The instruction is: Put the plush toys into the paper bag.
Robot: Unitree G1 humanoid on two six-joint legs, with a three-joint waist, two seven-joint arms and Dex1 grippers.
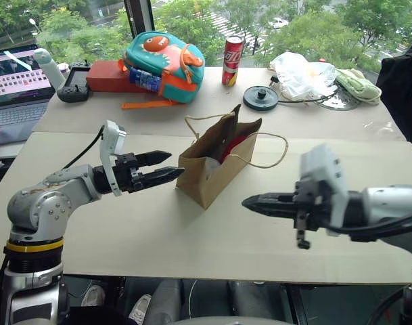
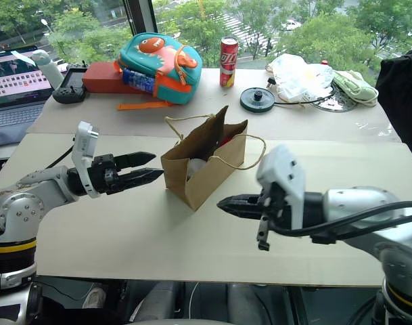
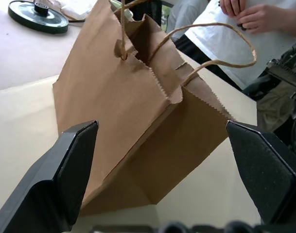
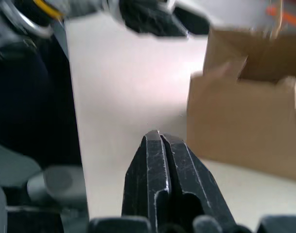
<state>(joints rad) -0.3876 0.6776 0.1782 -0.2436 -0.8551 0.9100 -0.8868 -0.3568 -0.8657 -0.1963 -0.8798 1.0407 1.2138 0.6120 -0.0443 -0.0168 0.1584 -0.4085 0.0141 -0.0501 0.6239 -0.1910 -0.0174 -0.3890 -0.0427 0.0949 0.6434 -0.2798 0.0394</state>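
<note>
Left gripper [image 1: 166, 166]: jaws spread wide, empty, tips just beside the near left side of the paper bag [image 1: 216, 166], apart from it. Right gripper [image 1: 249, 201]: jaws closed together on nothing, hovering over the bench [image 1: 145, 237] near the bag's near right corner, not touching it.

Paper bag stands upright and open about mid-bench, slightly closer to the far edge than to the front edge, one cord handle [image 1: 270, 145] drooping to the right, the other standing up toward the left. Inside the mouth: red chili pepper [image 1: 234, 145] against the far wall, grey-blue ball [image 1: 211, 164] lower down beside it. Both plush toys sit within the bag.

Along the far edge, on a second tabletop: fish backpack [image 1: 164, 66] left of centre, resting against a red box [image 1: 111, 76]; red soda can [image 1: 232, 60] upright just right of it; round black disc [image 1: 260, 97] near the can; white plastic bag [image 1: 302, 74] toward the far right corner. Laptop [image 1: 15, 84] open at the far left corner, a black controller [image 1: 74, 87] beside it.

Left wrist view: a person's hands [image 3: 245, 12] beyond the bag.
</note>
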